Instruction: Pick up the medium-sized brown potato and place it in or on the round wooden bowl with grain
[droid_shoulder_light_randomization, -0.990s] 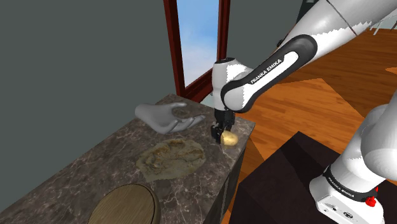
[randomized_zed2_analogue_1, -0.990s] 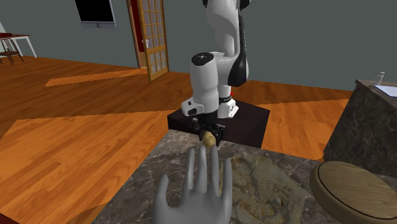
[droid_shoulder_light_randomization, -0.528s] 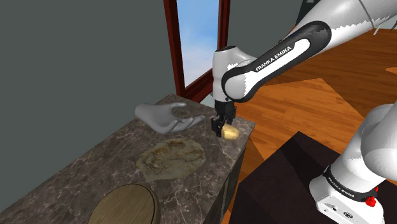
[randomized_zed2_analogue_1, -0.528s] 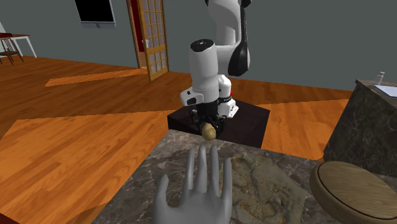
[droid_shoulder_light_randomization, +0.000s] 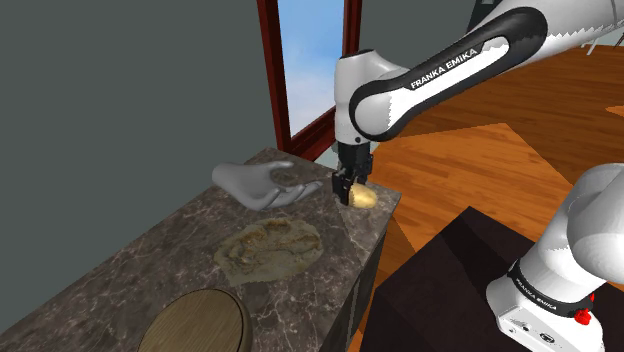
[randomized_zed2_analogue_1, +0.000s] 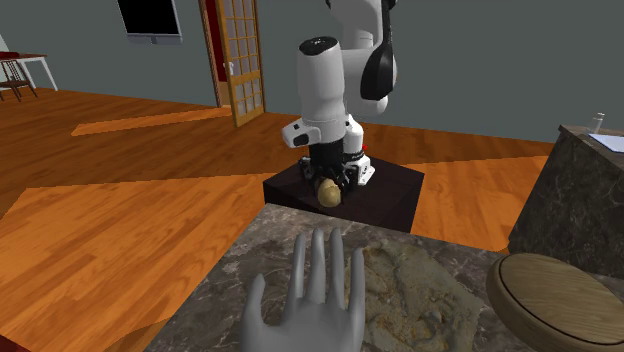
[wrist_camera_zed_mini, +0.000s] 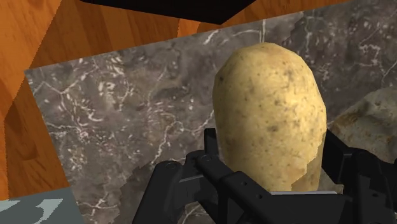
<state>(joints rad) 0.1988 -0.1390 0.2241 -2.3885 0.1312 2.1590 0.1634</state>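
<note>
My arm (droid_shoulder_light_randomization: 440, 78) rises from the black stand (droid_shoulder_light_randomization: 450, 290) at the shoulder view's lower right, bends high and reaches left, with the wrist turned so my hand points straight down over the corner of the dark marbled counter (droid_shoulder_light_randomization: 130, 265). The round wooden bowl (droid_shoulder_light_randomization: 196, 324) sits at the counter's other end, well apart from my hand, and a flat mottled patch (droid_shoulder_light_randomization: 268, 247) lies between them. A grey model hand (droid_shoulder_light_randomization: 262, 184) lies just beside my gripper (droid_shoulder_light_randomization: 352, 193), on the shoulder view's left. My fingers are clamped on the potato (wrist_camera_zed_mini: 270, 121), holding it in the air above the counter's corner. It is oval, pale yellow-brown and finely speckled, and it stands out well past my fingertips. White letters on my forearm's dark band read FRANKA EMIKA
</note>
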